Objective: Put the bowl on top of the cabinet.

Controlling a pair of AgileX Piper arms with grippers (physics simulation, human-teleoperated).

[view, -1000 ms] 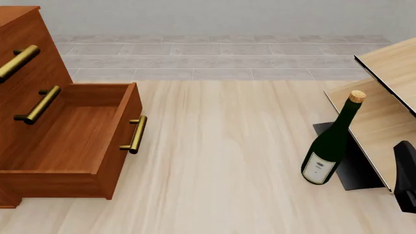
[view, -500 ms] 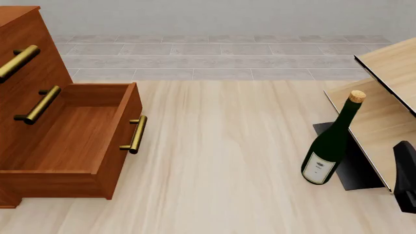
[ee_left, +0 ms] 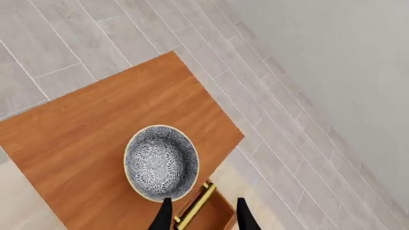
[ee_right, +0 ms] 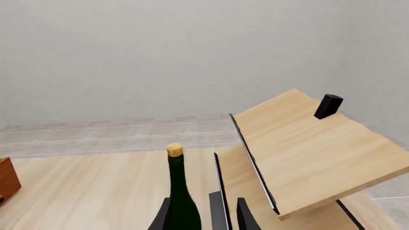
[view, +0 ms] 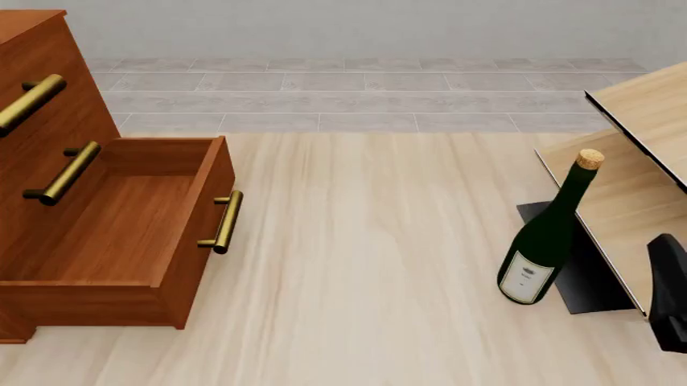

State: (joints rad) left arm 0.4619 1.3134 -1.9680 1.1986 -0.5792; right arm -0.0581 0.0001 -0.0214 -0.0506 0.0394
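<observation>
One small round ceramic bowl (ee_left: pixel 161 163), white with a dense blue-grey speckle, sits upright on the flat top of the one large reddish-brown wooden cabinet (ee_left: pixel 83 143), toward the corner of that top and clear of both edges. The left pincer (ee_left: pixel 200 215) hangs above it, its two black fingertips (ee_left: pixel 162 216) parted with nothing between them; past them shows one long brass bar handle (ee_left: pixel 195 207) on the cabinet's front.

From the front, the cabinet (view: pixel 43 121) stands at the left of the pale wood tabletop (view: pixel 365 257), and three brass handles can be counted: two on the closed fronts (view: pixel 30 100) (view: pixel 67 172) and one on the lowest drawer (view: pixel 118 217), which is pulled out and shows a bare wooden floor. The cabinet's top runs out of this view, so the bowl cannot be seen here.

At the right, one dark green wine bottle (view: pixel 545 237) with a cork and a white label stands upright beside a pale light-wood rack (view: pixel 633 169) on a black base. The right pincer (ee_right: pixel 200 215) is low beside the rack, its two fingertips (ee_right: pixel 245 216) spread apart and empty, the bottle (ee_right: pixel 180 191) rising just ahead of them. One small black block (ee_right: pixel 328 106) sits on the rack's upper board.
</observation>
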